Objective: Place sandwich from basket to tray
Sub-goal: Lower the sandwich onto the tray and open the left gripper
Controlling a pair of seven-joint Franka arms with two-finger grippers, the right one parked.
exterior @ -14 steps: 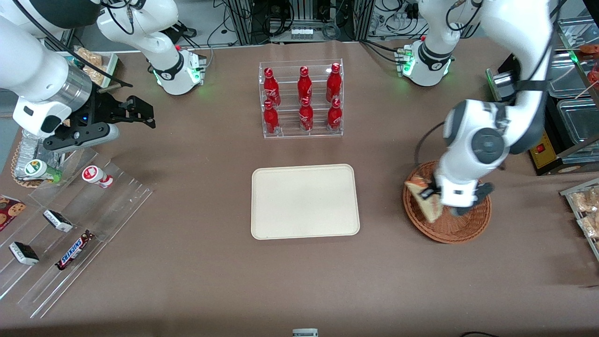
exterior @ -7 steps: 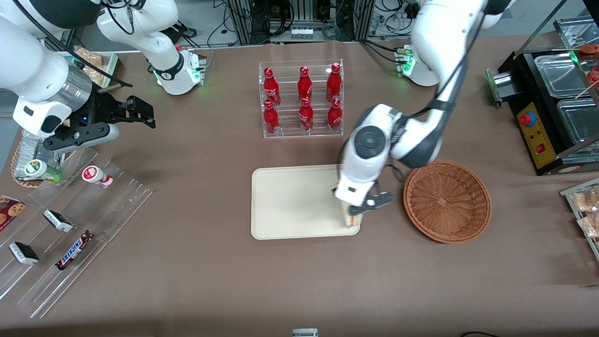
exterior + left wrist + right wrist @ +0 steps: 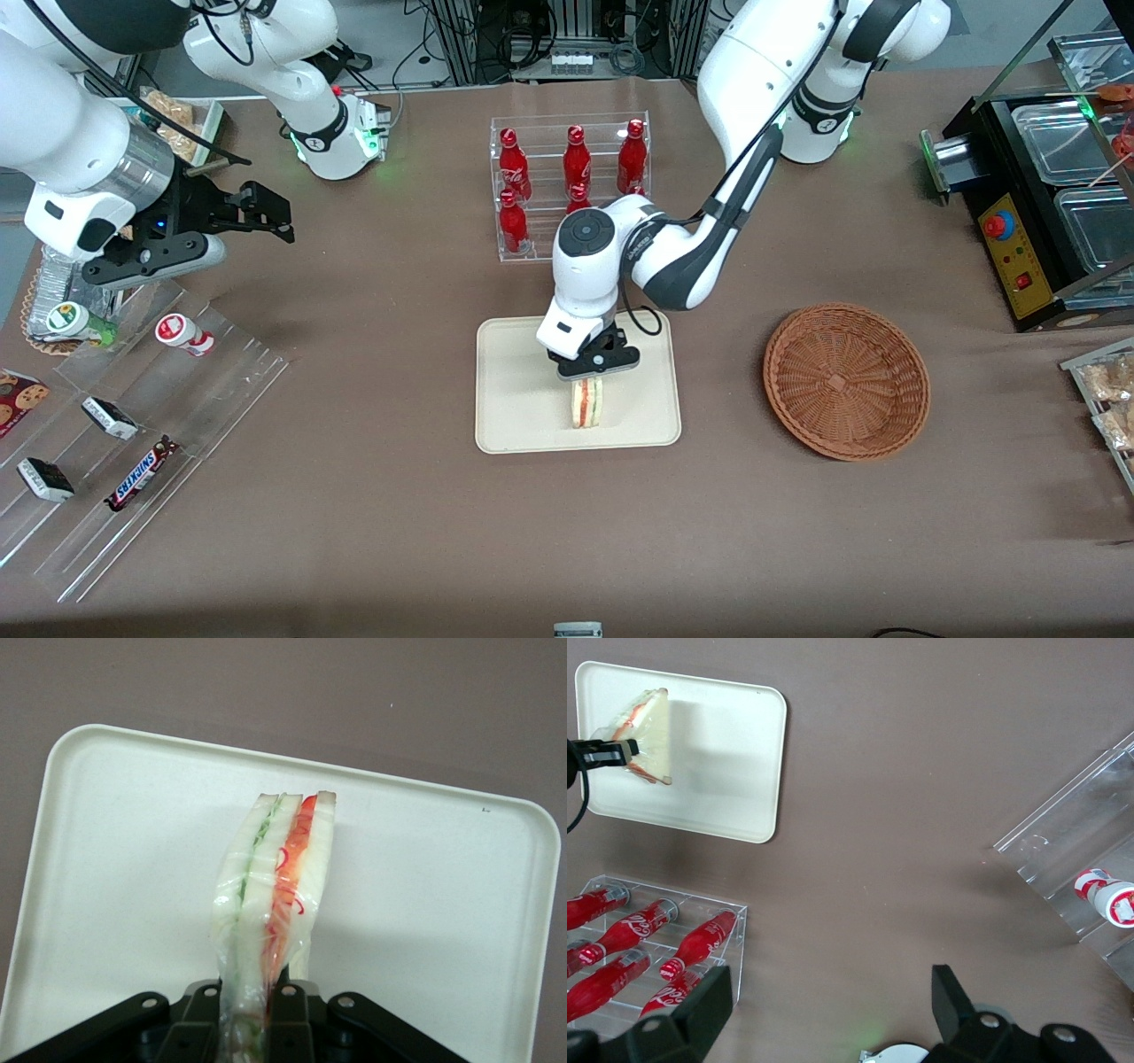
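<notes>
Cream tray (image 3: 523, 390) sits mid-table with the gripper (image 3: 592, 370) above it, fingers clamped on the sandwich (image 3: 586, 403). Sandwich hangs with its layered red and green cut edge facing the front camera, over the tray's surface; contact with the tray cannot be judged. Wicker basket (image 3: 846, 381) stands apart from the tray, toward the working arm's end of the table.

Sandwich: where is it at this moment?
The sandwich is held in the left arm's gripper over the tray, cut edge facing the front camera. The basket, toward the working arm's end, holds nothing.
</notes>
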